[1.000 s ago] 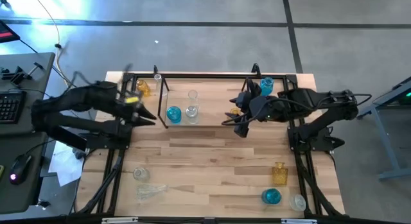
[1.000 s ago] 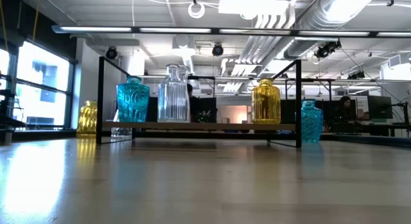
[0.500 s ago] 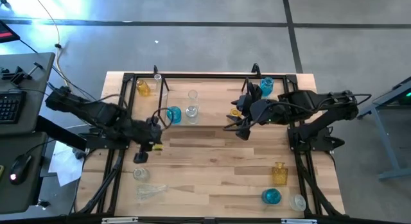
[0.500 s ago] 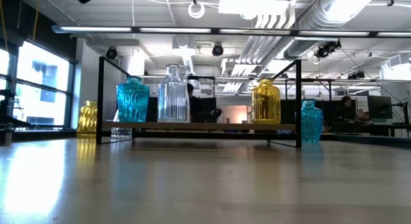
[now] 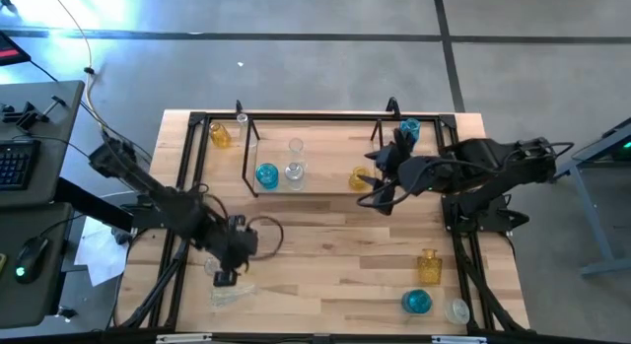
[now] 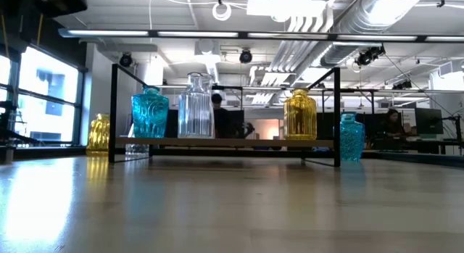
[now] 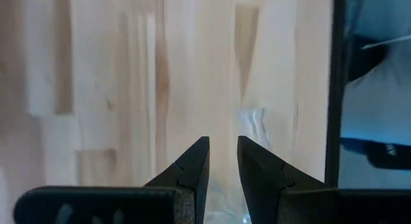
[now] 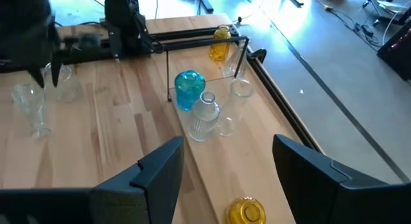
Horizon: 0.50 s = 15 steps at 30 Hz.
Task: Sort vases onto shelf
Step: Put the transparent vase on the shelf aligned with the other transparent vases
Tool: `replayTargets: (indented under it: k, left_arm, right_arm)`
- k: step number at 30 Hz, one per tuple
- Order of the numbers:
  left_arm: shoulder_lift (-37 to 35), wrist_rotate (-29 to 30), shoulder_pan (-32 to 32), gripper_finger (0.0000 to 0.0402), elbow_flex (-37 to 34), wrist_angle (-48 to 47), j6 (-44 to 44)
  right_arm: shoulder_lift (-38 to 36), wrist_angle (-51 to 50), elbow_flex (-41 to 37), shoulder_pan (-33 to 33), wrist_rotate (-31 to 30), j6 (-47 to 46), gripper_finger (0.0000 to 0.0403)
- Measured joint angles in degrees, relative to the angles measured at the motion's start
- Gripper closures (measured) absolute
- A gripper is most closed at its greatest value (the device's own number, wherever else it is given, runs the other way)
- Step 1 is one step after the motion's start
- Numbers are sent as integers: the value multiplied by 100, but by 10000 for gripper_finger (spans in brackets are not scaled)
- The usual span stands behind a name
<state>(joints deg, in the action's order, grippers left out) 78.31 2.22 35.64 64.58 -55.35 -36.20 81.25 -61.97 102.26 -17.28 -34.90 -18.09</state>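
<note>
Looking down at the near edge of the surface (image 5: 325,245), we see a clear vase lying on its side (image 5: 229,296) at near left and a round clear vase (image 5: 215,268) just behind it, with the left gripper (image 5: 225,277) hovering right over that pair; its fingers (image 7: 196,166) are nearly together, a narrow gap between the tips, pinching nothing we can see. Near right: a blue vase (image 5: 416,302), a clear one (image 5: 456,310) beside it, and an amber square bottle (image 5: 428,266) just behind. Farther back, the right gripper (image 5: 380,191) hangs at the right end of the shelf (image 5: 254,167), fingers (image 8: 160,172) spread wide and empty. On the shelf we see a blue vase (image 6: 149,114), a ribbed clear bottle (image 6: 196,106) and an amber jar (image 6: 299,115); another clear vase (image 8: 241,91) stands just behind the ribbed one. Beyond the shelf, a small amber vase (image 5: 219,135) sits at the far left corner, and a blue bottle (image 5: 409,131) at far right.
</note>
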Motion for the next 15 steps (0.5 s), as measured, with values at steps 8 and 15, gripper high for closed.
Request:
replayTargets:
  k: [8,15]
  left_arm:
    - [892,-28,750,323,-2,1125,-1056]
    - [1189,8,1099,261,-2,1625,-2032]
  right_arm:
    - [-249,-131,0,-119,-24,56,181]
    - [-288,-254,0,-403,-41,-140,181]
